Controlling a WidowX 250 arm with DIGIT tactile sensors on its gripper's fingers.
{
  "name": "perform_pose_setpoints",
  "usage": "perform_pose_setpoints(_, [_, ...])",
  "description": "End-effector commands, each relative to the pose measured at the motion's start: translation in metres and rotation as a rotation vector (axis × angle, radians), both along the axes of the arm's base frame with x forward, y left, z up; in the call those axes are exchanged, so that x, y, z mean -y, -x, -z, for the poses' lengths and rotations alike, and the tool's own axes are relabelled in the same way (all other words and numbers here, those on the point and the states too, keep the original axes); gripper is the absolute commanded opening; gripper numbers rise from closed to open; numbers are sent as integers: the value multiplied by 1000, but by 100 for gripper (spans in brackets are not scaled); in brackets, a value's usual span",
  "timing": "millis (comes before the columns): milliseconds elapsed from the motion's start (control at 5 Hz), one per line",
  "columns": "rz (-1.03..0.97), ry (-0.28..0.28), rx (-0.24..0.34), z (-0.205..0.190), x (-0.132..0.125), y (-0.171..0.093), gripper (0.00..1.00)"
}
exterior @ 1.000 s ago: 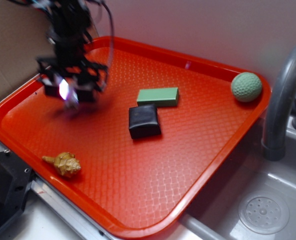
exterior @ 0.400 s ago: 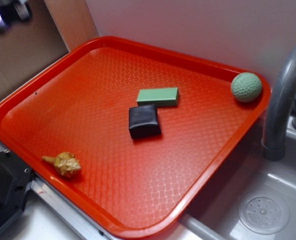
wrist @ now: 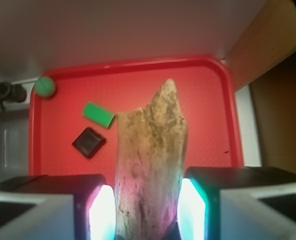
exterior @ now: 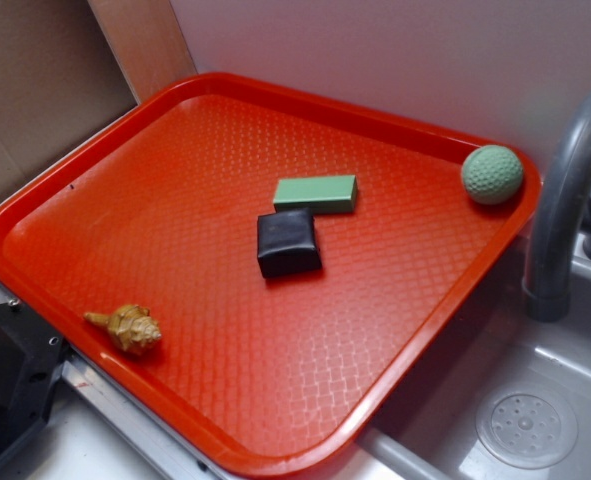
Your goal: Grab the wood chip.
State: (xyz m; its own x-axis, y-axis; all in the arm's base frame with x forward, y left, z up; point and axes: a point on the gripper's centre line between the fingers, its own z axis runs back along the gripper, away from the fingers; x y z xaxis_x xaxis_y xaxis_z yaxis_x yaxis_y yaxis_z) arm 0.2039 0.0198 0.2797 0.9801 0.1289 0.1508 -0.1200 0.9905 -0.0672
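Observation:
In the wrist view the wood chip (wrist: 150,165), a rough tan-grey oblong piece with a ragged pointed tip, stands between my two lit fingers. My gripper (wrist: 148,210) is shut on it and holds it high above the red tray (wrist: 208,100). The arm and gripper are out of the exterior view, and the chip does not show there.
On the red tray (exterior: 175,130) lie a green block (exterior: 316,193), a black block (exterior: 288,242), a green ball (exterior: 492,174) at the far right corner and a golden spiky seashell (exterior: 128,327) near the front left rim. A grey faucet (exterior: 560,200) and sink stand right.
The arm rose from over the tray's left part and left the exterior view upward to the left, carrying the chip. The other objects have not moved.

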Motion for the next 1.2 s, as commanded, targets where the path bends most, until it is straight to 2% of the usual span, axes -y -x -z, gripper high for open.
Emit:
perform_pose_setpoints(0, [-16,-9,28,2,-3,-10,0])
perform_pose_setpoints(200, [-33,-11,-13,12,-4,-15,0])
perform_pose_setpoints(1000, [-39,-12,-43,22,1,-12,0])
